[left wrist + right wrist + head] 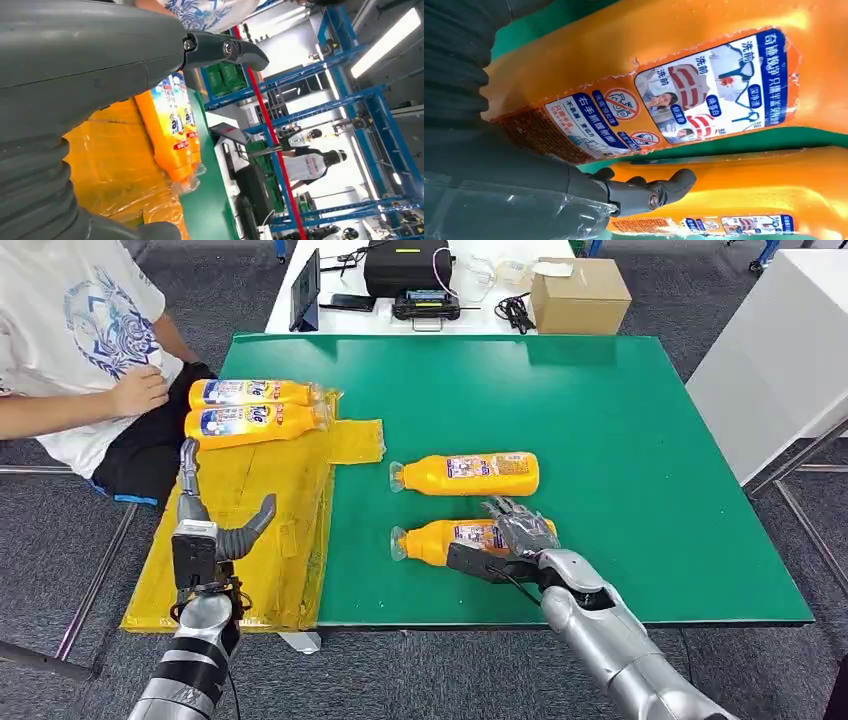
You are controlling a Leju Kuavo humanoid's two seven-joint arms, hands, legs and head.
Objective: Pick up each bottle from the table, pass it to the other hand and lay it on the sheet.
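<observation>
My right hand lies over the base end of the nearer bottle, which rests on its side on the green tabletop close to the near edge; my fingers drape across it, though I cannot tell whether they have closed on it. A second bottle lies just beyond, parallel, cap toward the sheet. My left hand hovers over the yellow sheet at the table's left edge, fingers spread wide and holding nothing. Two more bottles lie side by side, touching, at the sheet's far end, near a seated person.
</observation>
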